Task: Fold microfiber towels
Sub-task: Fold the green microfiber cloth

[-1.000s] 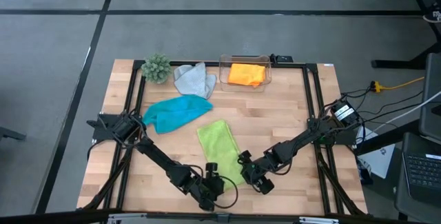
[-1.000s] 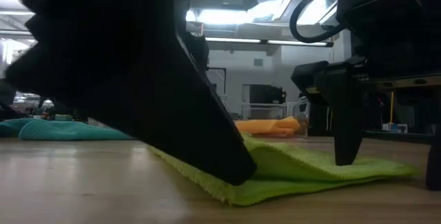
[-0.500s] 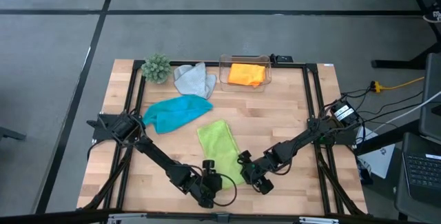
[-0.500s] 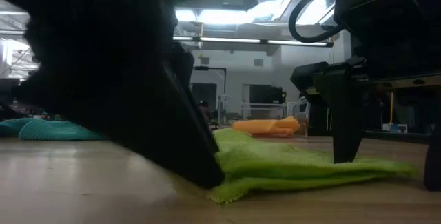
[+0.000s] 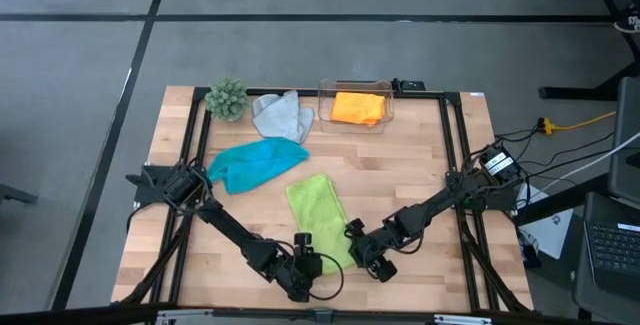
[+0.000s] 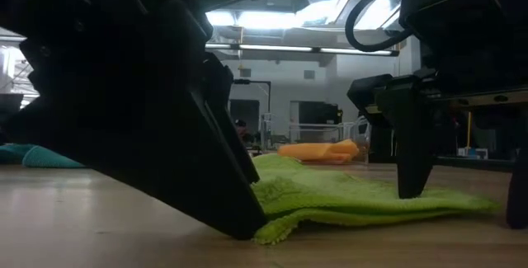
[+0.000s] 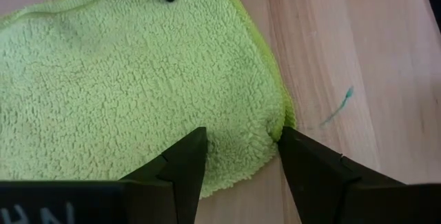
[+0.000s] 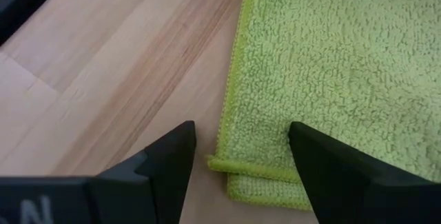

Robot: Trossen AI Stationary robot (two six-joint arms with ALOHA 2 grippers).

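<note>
Two grippers straddle the near end of the lime green towel (image 5: 318,213), which lies roughly mid-table, just on the near side of the turquoise towel (image 5: 256,162). The left gripper (image 7: 237,156) has its fingers spread across one near corner of the lime towel, tips down at the cloth's edge; the right gripper (image 8: 241,154) is likewise spread over the other near corner, where a doubled hem shows. Neither has pinched anything yet. To do this fold well, I judge both tips should press down to the wood and close on the corner edges together, catching every layer, then lift evenly so the cloth does not skew.

Beyond the lime towel, at the table's far edge, stands the clear plastic box (image 5: 355,89) with the orange towel (image 5: 358,106) folded inside it. The light grey towel (image 5: 280,114) lies bunched just beside the box, between it and the small green plant (image 5: 227,97).
</note>
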